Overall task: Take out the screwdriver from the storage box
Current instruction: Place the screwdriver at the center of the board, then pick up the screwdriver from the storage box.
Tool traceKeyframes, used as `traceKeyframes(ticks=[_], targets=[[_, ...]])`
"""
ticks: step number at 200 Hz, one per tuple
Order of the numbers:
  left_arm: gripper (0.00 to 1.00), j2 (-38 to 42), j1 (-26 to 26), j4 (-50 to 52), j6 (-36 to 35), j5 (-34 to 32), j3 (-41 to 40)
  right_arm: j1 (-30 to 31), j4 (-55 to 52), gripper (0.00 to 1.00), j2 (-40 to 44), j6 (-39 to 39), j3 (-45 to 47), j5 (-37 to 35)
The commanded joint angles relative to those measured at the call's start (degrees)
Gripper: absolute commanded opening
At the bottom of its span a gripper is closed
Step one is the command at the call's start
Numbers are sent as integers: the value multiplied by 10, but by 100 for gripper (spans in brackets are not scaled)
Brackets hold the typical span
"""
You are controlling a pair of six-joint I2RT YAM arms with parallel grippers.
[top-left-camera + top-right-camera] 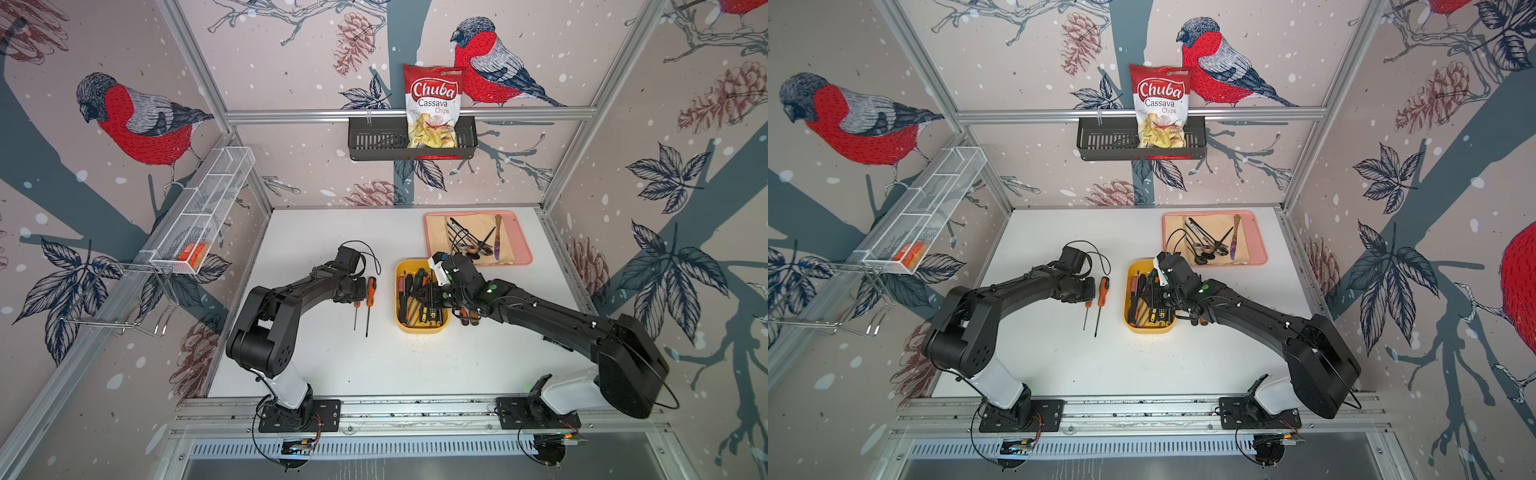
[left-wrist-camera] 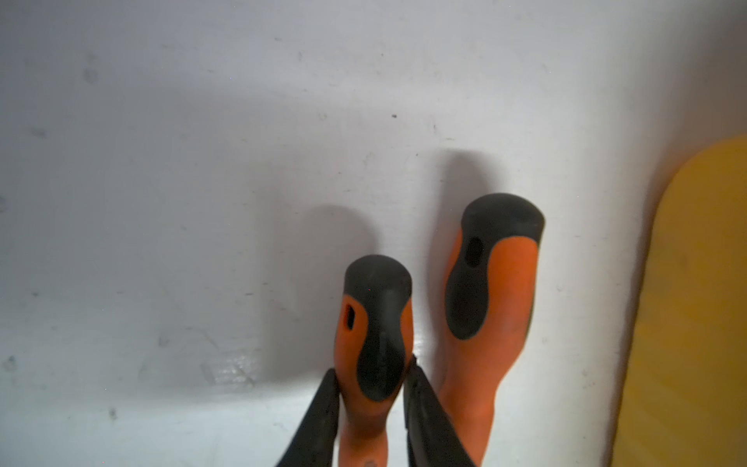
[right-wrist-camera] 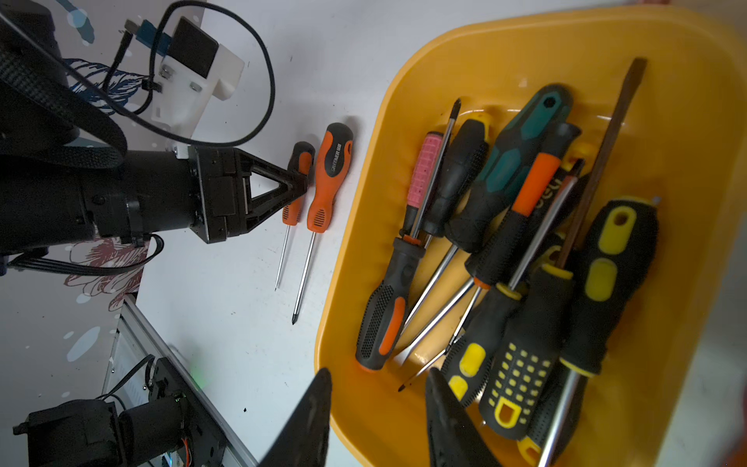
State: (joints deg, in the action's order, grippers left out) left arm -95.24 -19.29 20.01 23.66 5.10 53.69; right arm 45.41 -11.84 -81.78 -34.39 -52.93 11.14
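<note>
A heap of screwdrivers (image 3: 505, 242) lies in the storage box (image 1: 422, 329), a shallow yellow tub at mid-table (image 1: 332, 365) in both top views. The step in hand appears to be lining up the next pick. The right gripper (image 3: 380, 372) hangs over the box, its arm reaching in from four o'clock, with the claw moderately wide and nothing between its jaws.

The next move probably calls for a descent onto a handle that lies free on top. The black-and-orange one (image 3: 382, 323) at the heap's edge looks least tangled.

The tools are packed tightly, with shafts crossing and handles overlapping. The rubbery grips are black with yellow, teal, pink or orange.

At nine o'clock from the box, two tools are already out on the table. The larger orange screwdriver (image 1: 370, 291) lies nearer the box, and the small orange screwdriver (image 2: 378, 343) lies just beside it. The left gripper (image 2: 374, 366) flanks the small one's handle with its claw narrow. It cannot be told whether the jaws pinch the handle or merely graze it.

At one o'clock sits a pink tray (image 1: 520, 245) of cutlery.
</note>
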Motion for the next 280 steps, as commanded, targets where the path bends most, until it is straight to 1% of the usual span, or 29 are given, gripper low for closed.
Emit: traceKeyframes(ticks=[1, 51, 101, 133, 189, 241, 280], targets=[[30, 15, 1, -2, -2, 13, 2, -1, -17, 40, -1, 0, -10, -15], [33, 50, 1, 6, 0, 29, 3, -11, -59, 41, -15, -12, -39, -49], [35, 100, 0, 12, 10, 56, -3, -15, -149, 41, -61, -31, -97, -81], [37, 137, -2, -6, 18, 104, -18, -12, -200, 41, -91, -49, -123, -95], [39, 187, -7, -55, 24, 206, -55, 15, -237, 41, -120, -83, -139, -124], [41, 220, -8, -72, 9, 257, -79, 34, -242, 42, -145, -113, -139, -148], [42, 231, -8, -71, -4, 276, -85, 38, -241, 42, -160, -125, -140, -158]])
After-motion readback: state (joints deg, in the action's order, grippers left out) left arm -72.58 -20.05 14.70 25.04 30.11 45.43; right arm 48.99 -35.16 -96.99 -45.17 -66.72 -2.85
